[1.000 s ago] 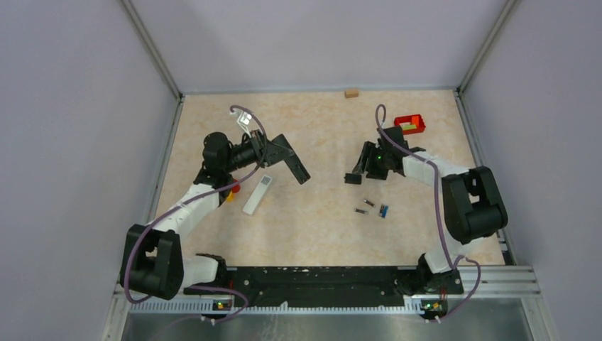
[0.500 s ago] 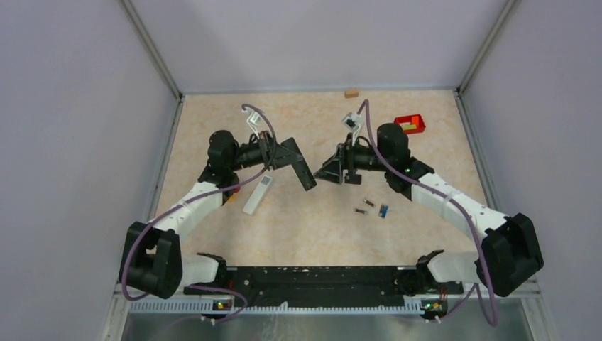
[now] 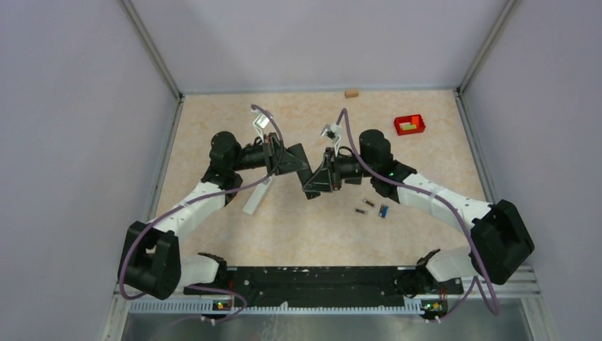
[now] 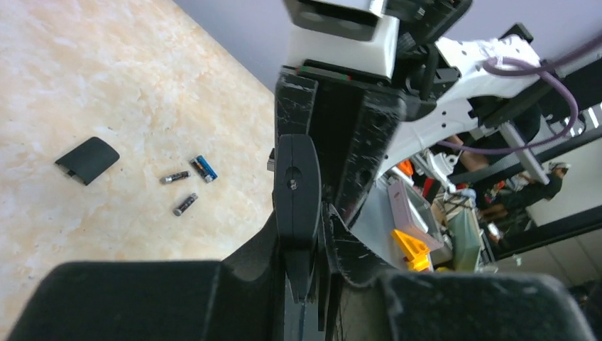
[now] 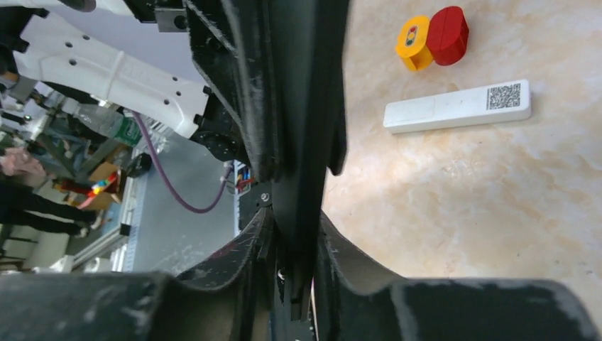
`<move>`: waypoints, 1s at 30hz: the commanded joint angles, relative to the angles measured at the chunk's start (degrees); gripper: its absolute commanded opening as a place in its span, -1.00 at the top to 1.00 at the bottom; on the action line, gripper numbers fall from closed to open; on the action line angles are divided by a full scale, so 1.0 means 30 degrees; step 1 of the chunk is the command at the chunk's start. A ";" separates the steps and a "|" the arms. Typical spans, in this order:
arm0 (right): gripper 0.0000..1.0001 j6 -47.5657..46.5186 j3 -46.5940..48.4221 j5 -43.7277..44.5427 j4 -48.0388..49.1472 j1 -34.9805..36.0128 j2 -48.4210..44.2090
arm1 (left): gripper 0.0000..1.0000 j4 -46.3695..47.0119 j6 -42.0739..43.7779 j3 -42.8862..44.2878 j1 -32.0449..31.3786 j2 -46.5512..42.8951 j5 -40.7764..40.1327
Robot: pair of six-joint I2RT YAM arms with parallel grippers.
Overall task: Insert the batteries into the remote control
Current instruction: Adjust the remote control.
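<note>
The white remote lies face down left of centre; the right wrist view shows it with a QR label. Two dark batteries and a small blue piece lie right of centre, and show in the left wrist view. My left gripper holds a black remote, and my right gripper is closing on its other end. Their tips are close together above the table between the white remote and the batteries. Each wrist view shows the other gripper right in front of its own jaws.
A dark flat cover piece lies on the table near the batteries. A red tray stands at the back right and a small wooden block at the back edge. A red and yellow toy lies beside the remote.
My right arm has swung left from the back right to the middle. My left gripper has moved right. The two gripper tips are now both at the black remote.
</note>
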 commanded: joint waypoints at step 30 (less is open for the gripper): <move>-0.03 0.1938 0.0277 0.8663 -0.5710 -0.1944 -0.2545 | 1.00 -0.6966 0.3449 0.0436 0.0298 -0.2624 -1.0980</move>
